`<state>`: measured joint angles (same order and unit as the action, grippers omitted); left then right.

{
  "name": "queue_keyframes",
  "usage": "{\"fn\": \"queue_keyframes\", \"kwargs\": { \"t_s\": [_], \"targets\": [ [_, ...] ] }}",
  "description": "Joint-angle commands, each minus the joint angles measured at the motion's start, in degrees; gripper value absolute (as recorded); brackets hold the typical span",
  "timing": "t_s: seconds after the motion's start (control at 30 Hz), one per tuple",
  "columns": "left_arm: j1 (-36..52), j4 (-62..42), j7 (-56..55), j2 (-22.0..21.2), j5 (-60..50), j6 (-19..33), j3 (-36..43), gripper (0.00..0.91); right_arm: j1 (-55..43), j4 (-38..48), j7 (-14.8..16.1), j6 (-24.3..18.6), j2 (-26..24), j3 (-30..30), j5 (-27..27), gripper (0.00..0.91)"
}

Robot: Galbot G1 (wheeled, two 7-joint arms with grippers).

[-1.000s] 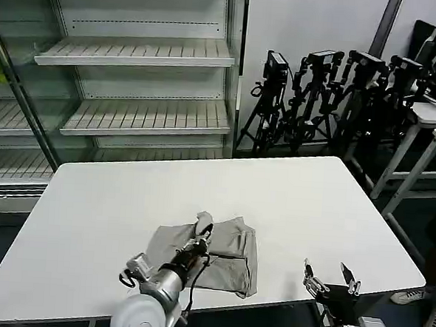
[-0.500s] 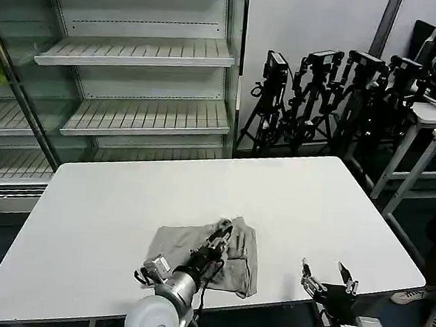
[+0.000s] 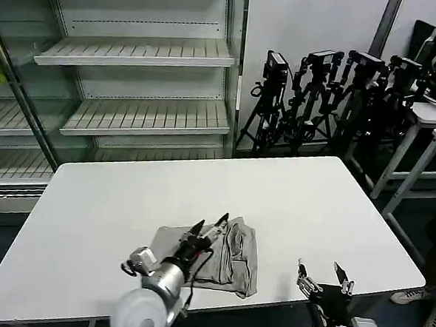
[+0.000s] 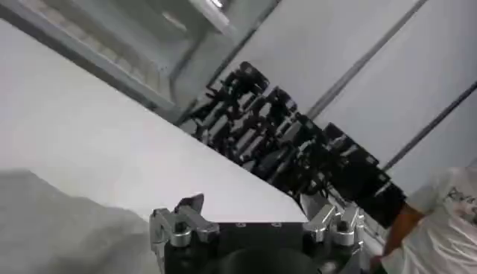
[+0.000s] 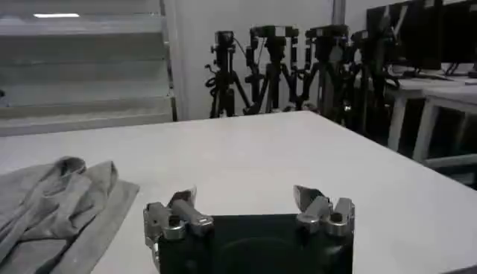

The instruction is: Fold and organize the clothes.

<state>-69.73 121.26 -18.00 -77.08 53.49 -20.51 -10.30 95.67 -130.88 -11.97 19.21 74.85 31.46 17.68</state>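
Since a second ago the left gripper [image 3: 211,226] has let go of the fabric fold it was carrying across and lifted clear, and its jaws now stand spread apart above the T-shirt [image 3: 227,254]. Nearest the robot, the right gripper [image 3: 320,277] hangs at the near right edge of the worktop [image 3: 311,206], a hand's width above the surface, jaws wide open and holding nothing (it has drifted only slightly over the same second). The light grey T-shirt lies bunched and partly folded on the near middle of the worktop, its right side rumpled into ridges where the fold was dropped; the right wrist view shows that heap [image 5: 56,205] off to one side of the open right jaws [image 5: 246,202]. From the left wrist view, the left gripper [image 4: 257,220] hovers with grey cloth [image 4: 52,231] below it. Beyond the worktop stand empty shelves [image 3: 136,55] and a row of black tripods [image 3: 333,96].
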Motion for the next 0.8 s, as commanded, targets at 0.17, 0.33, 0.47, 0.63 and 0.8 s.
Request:
{"fn": "queue_keyframes", "kwargs": {
  "t_s": [0.17,0.33,0.47,0.63,0.8],
  "targets": [
    [-13.83,10.82,0.94,15.52,5.07,-7.11,-21.62,0.907,-0.6,0.3,0.05,0.1,-0.19,-1.48,-0.44,0.907],
    [-16.6,9.18,0.39,17.31,9.94,-9.21,-23.56,0.907,-0.74,0.17,0.07,0.07,-0.16,-1.52,-0.46,0.907],
    [-17.44,6.11,0.65,14.6,9.27,-9.05,-22.4,0.907,-0.61,-0.08,0.06,0.07,0.0,-1.29,-0.44,0.907],
    [-17.15,4.44,1.45,12.08,7.59,-8.52,-20.65,0.907,-0.41,-0.44,0.02,0.1,-0.02,-0.74,-0.37,0.907],
    [-15.45,2.78,1.68,8.78,6.74,-7.59,-19.19,0.907,-0.1,-0.78,-0.04,0.15,0.06,-0.34,-0.38,0.907]
  ]
}}
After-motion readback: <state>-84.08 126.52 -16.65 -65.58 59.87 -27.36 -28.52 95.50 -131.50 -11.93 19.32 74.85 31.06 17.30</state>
